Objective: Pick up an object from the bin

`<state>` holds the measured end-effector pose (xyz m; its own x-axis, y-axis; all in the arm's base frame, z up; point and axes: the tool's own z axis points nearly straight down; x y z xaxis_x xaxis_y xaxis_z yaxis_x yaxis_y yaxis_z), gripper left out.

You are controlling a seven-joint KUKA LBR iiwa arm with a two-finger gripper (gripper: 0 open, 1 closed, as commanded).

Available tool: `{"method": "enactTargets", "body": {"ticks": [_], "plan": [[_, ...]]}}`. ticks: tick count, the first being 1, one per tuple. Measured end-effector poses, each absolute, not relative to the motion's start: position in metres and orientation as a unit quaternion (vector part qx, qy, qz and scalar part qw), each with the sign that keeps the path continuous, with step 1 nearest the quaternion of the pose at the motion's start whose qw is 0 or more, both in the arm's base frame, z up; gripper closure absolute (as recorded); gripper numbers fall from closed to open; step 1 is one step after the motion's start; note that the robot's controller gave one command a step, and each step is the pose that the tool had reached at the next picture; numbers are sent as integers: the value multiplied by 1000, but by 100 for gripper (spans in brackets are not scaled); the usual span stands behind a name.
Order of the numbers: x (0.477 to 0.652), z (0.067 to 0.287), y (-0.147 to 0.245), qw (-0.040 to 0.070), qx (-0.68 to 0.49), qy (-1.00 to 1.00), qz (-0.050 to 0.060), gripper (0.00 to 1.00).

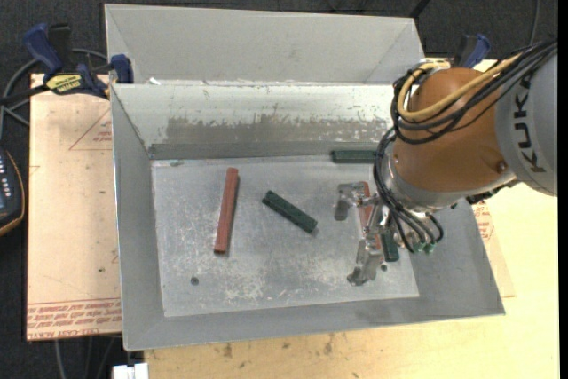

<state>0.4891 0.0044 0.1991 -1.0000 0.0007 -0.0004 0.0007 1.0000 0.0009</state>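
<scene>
My gripper (351, 240) hangs low over the right part of the bin floor. It is open, with one fingertip (341, 209) toward the back and the other (360, 274) toward the front, and a reddish-brown stick between them. A dark green flat block (289, 212) lies at a slant just left of the gripper, apart from the fingers. Further left lies a long reddish-brown stick (227, 211), nearly upright in the view.
A second dark green block (355, 155) lies against the foot of the back wall, behind the gripper. The arm's orange cover and cables hang over the bin's right side. A small dark speck (194, 281) sits on the floor at the front left.
</scene>
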Motion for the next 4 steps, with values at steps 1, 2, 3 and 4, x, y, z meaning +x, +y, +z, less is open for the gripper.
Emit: {"method": "enactTargets", "body": {"ticks": [1,2,3,4], "plan": [[557,84,26,-1,33,999,1,0],[581,69,24,1,72,997,1,0],[581,71,24,2,72,997,1,100],[565,135,-4,3,-55,999,0,100]]}}
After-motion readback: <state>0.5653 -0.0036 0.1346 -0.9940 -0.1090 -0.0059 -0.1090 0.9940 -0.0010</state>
